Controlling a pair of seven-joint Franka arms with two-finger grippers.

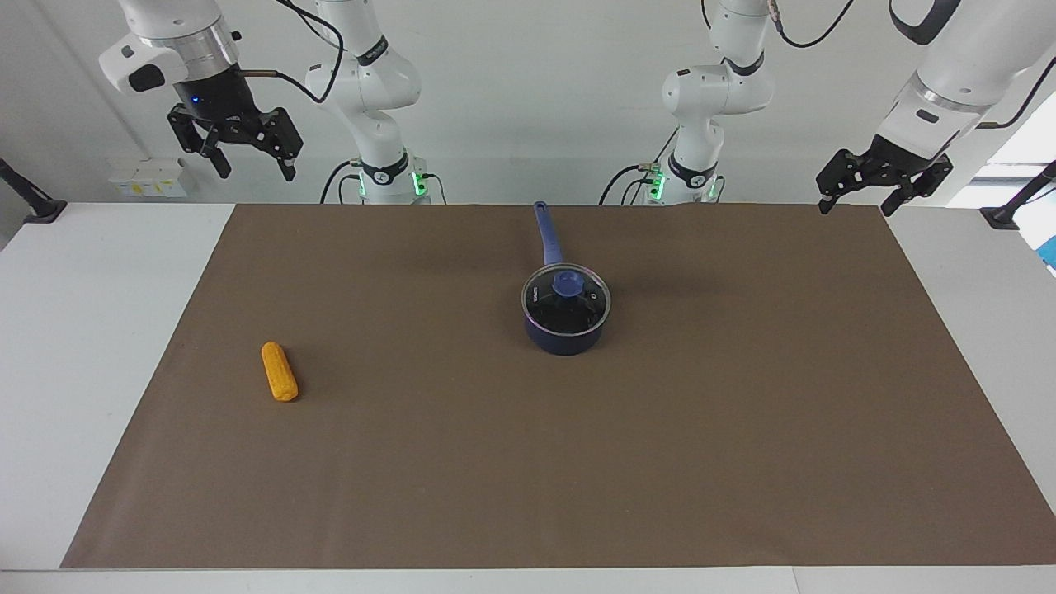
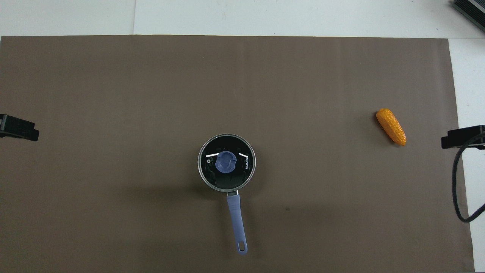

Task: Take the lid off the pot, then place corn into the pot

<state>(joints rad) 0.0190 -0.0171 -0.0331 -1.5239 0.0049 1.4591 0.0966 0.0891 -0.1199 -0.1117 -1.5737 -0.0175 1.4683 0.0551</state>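
The dark blue pot (image 1: 568,337) stands mid-table on the brown mat, its long handle (image 2: 237,220) pointing toward the robots. The glass lid (image 1: 566,302) with its blue knob (image 2: 226,162) sits closed on the pot. The orange-yellow corn (image 1: 280,371) lies on the mat toward the right arm's end, also in the overhead view (image 2: 391,126). My right gripper (image 1: 247,165) hangs open and empty, high over the table's edge at the right arm's end. My left gripper (image 1: 858,202) hangs open and empty, high at the left arm's end. Both arms wait.
The brown mat (image 1: 742,429) covers most of the white table (image 1: 99,330). Black clamp mounts stand at the table's two ends near the robots (image 1: 37,208) (image 1: 1002,213). A black cable (image 2: 457,182) hangs by the right gripper.
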